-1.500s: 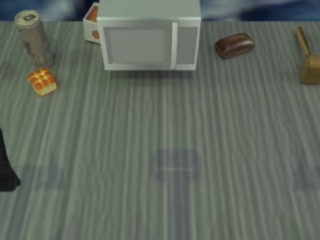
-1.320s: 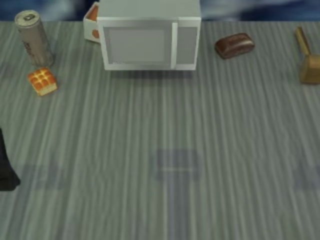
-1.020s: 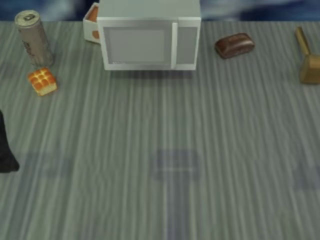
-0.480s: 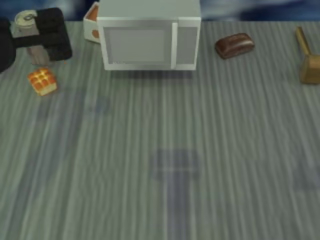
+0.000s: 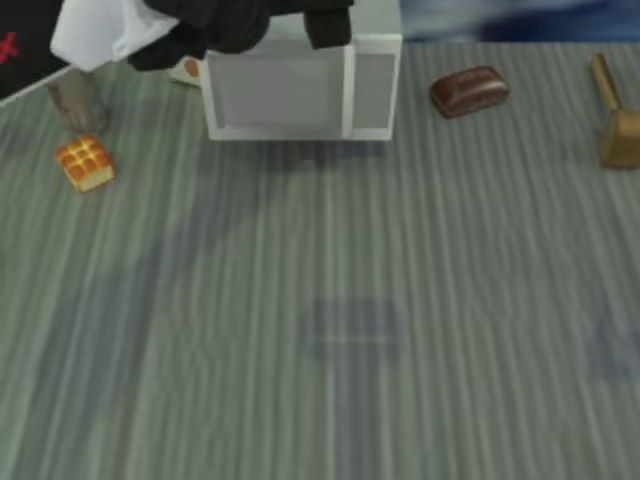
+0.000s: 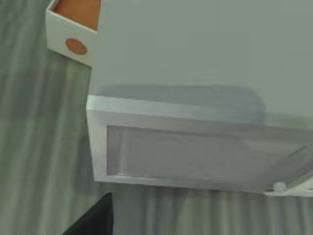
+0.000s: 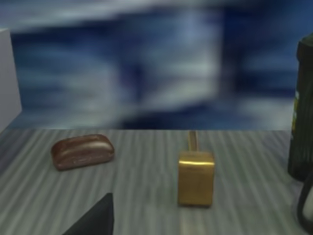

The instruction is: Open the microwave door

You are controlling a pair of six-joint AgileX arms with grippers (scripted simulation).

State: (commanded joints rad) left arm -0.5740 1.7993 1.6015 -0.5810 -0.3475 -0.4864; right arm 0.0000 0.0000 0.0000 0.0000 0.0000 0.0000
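The microwave [image 5: 300, 70] stands at the table's back, left of centre, a light grey-white box. The microwave door [image 5: 275, 90] lies flush against the front, with its thin vertical handle [image 5: 349, 90] beside the control strip [image 5: 375, 88]. My left arm reaches in from the back left, and my left gripper [image 5: 325, 25] hangs over the microwave's top near the front edge, above the handle. The left wrist view looks down on the door [image 6: 195, 156] and the handle's end [image 6: 286, 187]; one dark finger [image 6: 98, 223] shows, well off to the side, touching nothing. My right arm is out of the top view.
A can [image 5: 75, 100] and an orange bread square [image 5: 84, 163] sit at the back left, a white-and-orange box [image 5: 186, 68] beside the microwave. A brown loaf [image 5: 468, 90] and a wooden mallet [image 5: 615, 120] lie at the back right. A dark bottle [image 7: 303, 112] stands near my right gripper.
My left arm has swung from the table's left edge, past the can, to above the microwave. The door and everything else on the table stay where they were.
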